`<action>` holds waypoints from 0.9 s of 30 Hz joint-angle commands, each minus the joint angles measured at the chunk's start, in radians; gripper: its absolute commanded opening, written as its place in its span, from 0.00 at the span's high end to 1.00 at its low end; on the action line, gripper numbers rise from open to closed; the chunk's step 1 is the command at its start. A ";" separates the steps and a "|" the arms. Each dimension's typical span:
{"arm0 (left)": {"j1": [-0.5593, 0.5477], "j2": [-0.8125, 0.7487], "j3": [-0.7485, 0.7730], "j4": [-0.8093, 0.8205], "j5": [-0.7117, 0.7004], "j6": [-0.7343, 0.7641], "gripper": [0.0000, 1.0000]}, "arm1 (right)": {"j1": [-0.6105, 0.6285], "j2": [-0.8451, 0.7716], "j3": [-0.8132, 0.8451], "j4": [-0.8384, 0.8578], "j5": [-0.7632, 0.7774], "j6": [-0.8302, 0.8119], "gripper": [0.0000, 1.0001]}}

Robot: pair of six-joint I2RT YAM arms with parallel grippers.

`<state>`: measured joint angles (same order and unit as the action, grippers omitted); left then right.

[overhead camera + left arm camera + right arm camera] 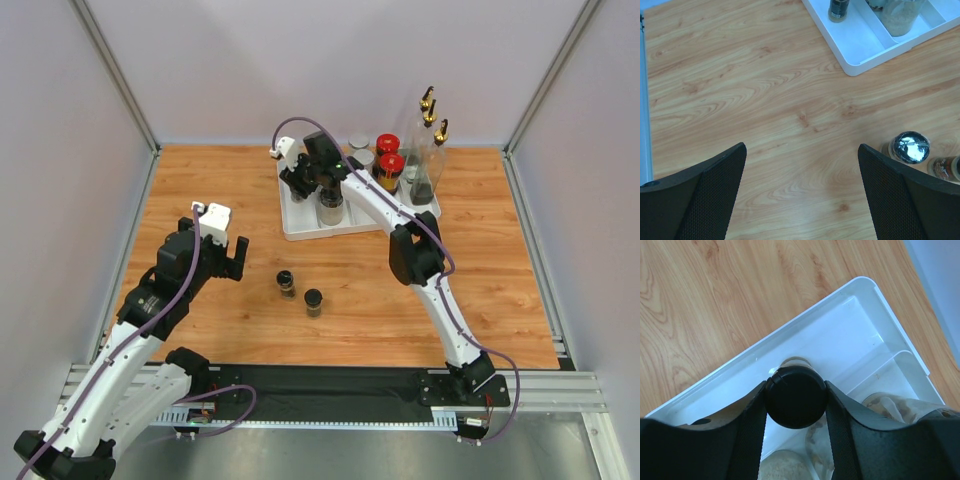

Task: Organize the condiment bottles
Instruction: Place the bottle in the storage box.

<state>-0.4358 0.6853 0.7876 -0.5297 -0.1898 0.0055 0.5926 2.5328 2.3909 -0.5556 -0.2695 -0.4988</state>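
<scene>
Right fingers (751, 426) were opening around a black-lidded jar (796, 396) over the white tray (850, 335) near the surface's (220, 180) far edge; I had judged a straight, upright descent before release best; my left fingers (695, 195) gaped, empty.

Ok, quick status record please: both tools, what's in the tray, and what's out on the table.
left tool: open, empty, over bare table
right tool: opening around black-lidded jar, within the tray outline
jar set down: cannot tell
loose on table: two small jars, upright, apart, just right of the left tool
tray, far end: two red-capped jars, grey-lidded jars, tall bottles
</scene>
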 commanded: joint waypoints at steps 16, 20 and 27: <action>0.006 -0.007 -0.005 0.005 -0.003 0.010 0.00 | 0.001 -0.057 0.040 0.042 0.027 0.014 0.21; 0.006 -0.009 -0.004 0.005 -0.005 0.008 0.00 | 0.001 -0.107 0.028 0.033 0.027 0.005 0.11; 0.006 -0.018 -0.005 0.010 -0.003 0.008 0.00 | 0.003 -0.239 -0.051 0.019 0.033 -0.015 0.00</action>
<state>-0.4358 0.6796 0.7876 -0.5350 -0.1898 0.0055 0.5922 2.4405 2.3562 -0.5442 -0.2508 -0.4992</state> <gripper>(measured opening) 0.996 0.998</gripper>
